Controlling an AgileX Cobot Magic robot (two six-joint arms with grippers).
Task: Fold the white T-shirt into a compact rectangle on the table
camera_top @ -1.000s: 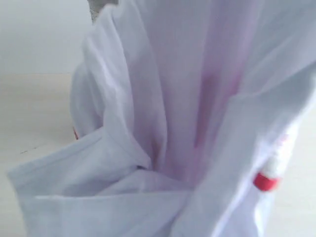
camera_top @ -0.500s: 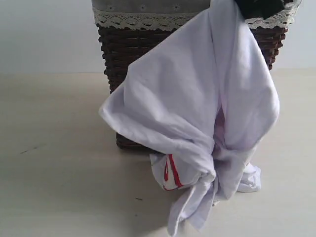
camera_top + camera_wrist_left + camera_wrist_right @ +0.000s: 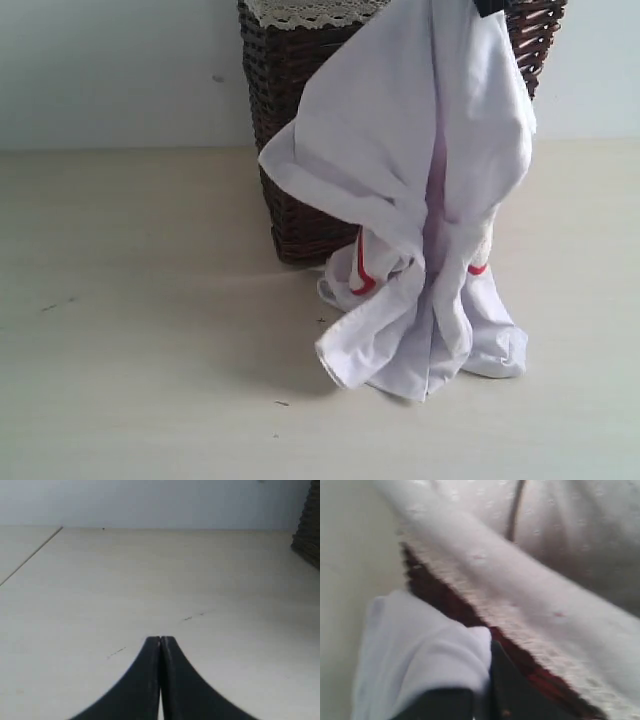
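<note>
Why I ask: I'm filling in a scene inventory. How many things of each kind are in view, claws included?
white T-shirt: 1
wicker basket: 1
table: 1
claws: 2, the left claw and the right claw
Total: 5

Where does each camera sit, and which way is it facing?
Exterior view: low, off the arms, facing across the table at the white T-shirt hanging before the wicker basket; only a sliver of the right gripper shows.
Left wrist view: above the shut left gripper, facing along the table toward the basket's edge.
Right wrist view: behind the right gripper, shut on the shirt, by the basket's lace trim.
Exterior and right wrist both show shirt and basket.
</note>
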